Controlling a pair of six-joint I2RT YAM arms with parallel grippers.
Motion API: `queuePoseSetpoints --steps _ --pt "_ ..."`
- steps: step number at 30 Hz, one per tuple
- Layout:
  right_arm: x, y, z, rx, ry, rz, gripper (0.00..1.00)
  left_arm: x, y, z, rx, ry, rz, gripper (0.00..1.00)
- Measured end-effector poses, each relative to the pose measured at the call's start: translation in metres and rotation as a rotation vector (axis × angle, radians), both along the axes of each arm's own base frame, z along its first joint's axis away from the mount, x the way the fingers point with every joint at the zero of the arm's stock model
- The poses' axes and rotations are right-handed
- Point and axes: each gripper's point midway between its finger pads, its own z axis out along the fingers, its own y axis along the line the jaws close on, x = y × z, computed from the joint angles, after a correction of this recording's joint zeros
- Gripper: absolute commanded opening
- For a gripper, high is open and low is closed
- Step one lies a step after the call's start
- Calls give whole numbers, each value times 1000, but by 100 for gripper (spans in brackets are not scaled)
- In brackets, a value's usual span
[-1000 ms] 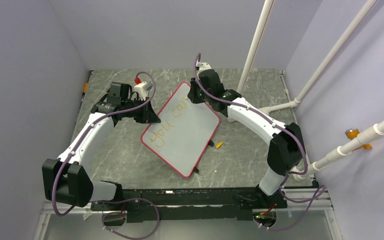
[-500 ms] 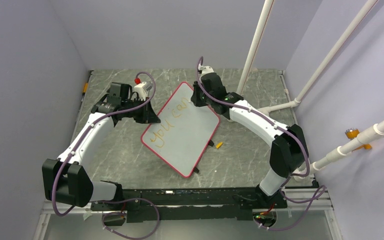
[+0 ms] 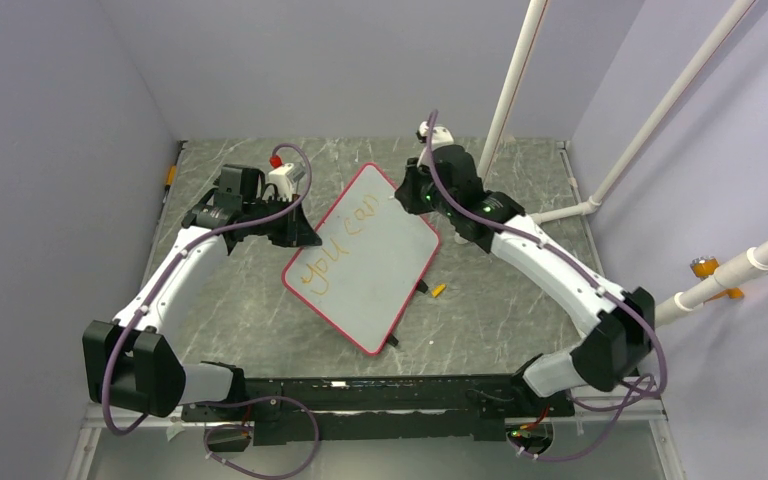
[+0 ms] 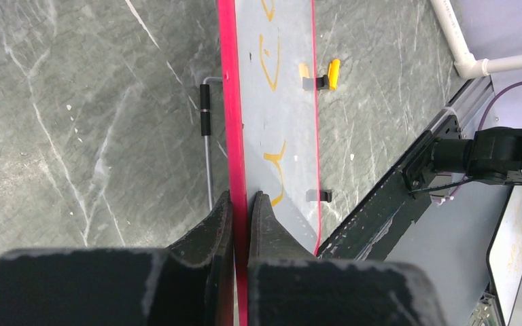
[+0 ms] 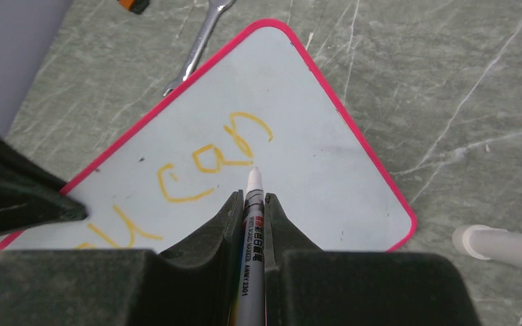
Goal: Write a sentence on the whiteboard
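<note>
The whiteboard [image 3: 370,270] lies tilted on the grey table, red-pink framed. The sentence [image 3: 338,247] reads "you can" in orange, in one line. My left gripper [image 3: 305,238] is shut on the board's left edge; in the left wrist view the jaws [image 4: 240,200] pinch the red frame [image 4: 233,102]. My right gripper [image 3: 412,196] is over the board's far right corner, shut on a white marker [image 5: 253,204]. The marker's tip points at the board [image 5: 312,170] just below "can" [image 5: 211,159]. I cannot tell whether the tip touches.
An orange marker cap [image 3: 438,291] lies right of the board, also in the left wrist view [image 4: 334,73]. A metal wrench [image 5: 200,41] lies beyond the board's far corner. White pipes [image 3: 508,90] rise at the back right. A red-topped item [image 3: 276,160] sits behind my left wrist.
My right arm has swung to the right, carrying the marker from the board's far edge toward its far right corner. The left gripper and the board have not moved.
</note>
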Motion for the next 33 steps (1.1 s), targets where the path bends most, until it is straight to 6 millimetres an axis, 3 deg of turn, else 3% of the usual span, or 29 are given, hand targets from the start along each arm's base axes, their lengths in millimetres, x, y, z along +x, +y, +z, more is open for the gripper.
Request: queuePoseSetpoints --steps 3,7,19,26,33 --pt "-13 -9 17 26 -32 3 0 0 0 1 5 -6 2 0" --pt "-28 -15 22 44 -41 23 0 0 0 1 9 -11 4 0" --pt "-72 -22 -9 41 26 113 0 1 2 0 23 -14 16 0" --pt "-112 -4 -21 48 43 238 0 0 3 0 30 -20 23 0" --pt "-164 32 -36 21 29 431 0 -1 4 0 35 -24 30 0"
